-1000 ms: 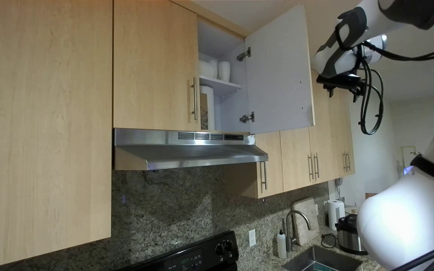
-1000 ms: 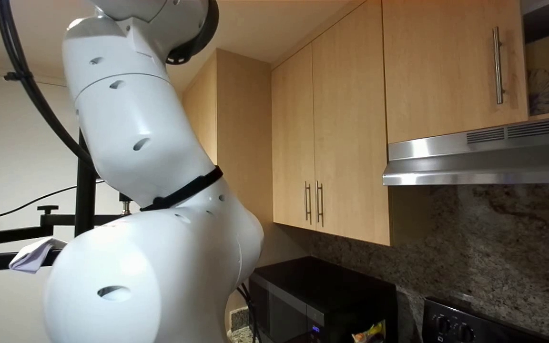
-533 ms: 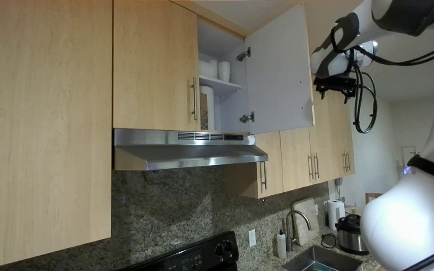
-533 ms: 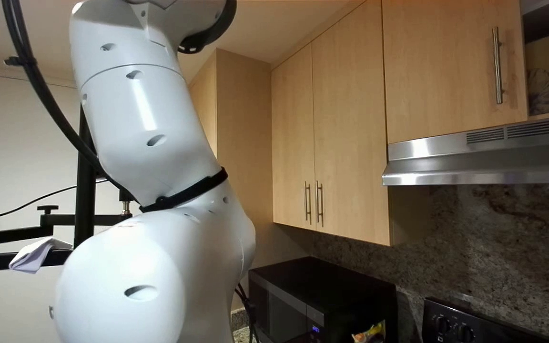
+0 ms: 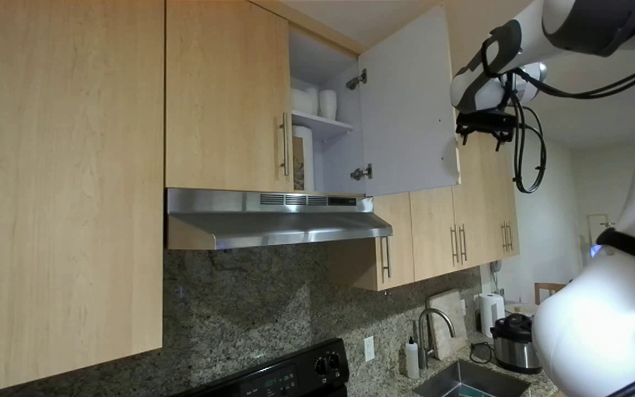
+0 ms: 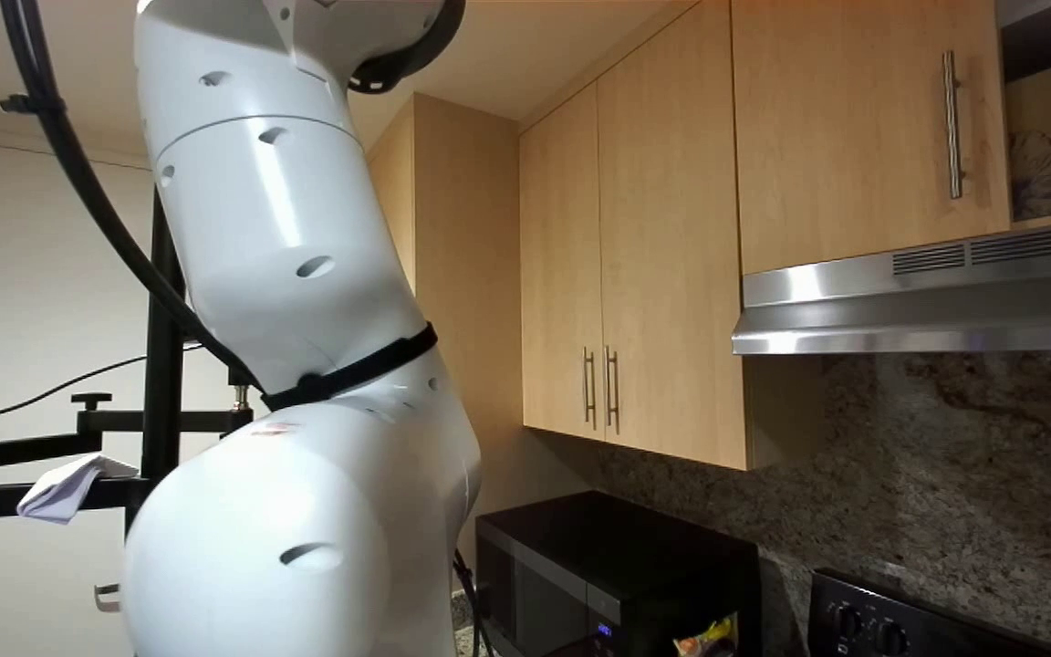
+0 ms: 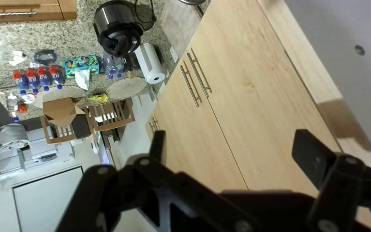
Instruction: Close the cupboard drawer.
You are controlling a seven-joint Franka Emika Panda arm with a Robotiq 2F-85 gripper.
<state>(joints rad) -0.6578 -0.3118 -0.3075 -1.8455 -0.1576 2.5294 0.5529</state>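
The cupboard door stands wide open in an exterior view, its white inner face (image 5: 408,110) showing beside white shelves (image 5: 323,124). Its bar handle is hidden. My gripper (image 5: 481,144) is open and empty, fingers pointing down, just beyond the door's free edge. I cannot tell whether it touches the door. In the wrist view my gripper (image 7: 231,138) has its fingers wide apart, and the door's white inner face (image 7: 343,38) with its wood edge lies at the right. In an exterior view the door and gripper are out of view; only part of the open cupboard (image 6: 1050,137) shows.
A steel range hood (image 5: 273,218) sits below the open cupboard. A closed cabinet door (image 5: 226,99) adjoins it on one side; longer closed cabinets (image 5: 433,234) stand behind the open door. Cables (image 5: 532,165) hang from the wrist. A microwave (image 6: 617,566) stands below the arm.
My gripper has moved left and slightly down in an exterior view, closer to the door's free edge. The arm has shifted with it. The door has not moved.
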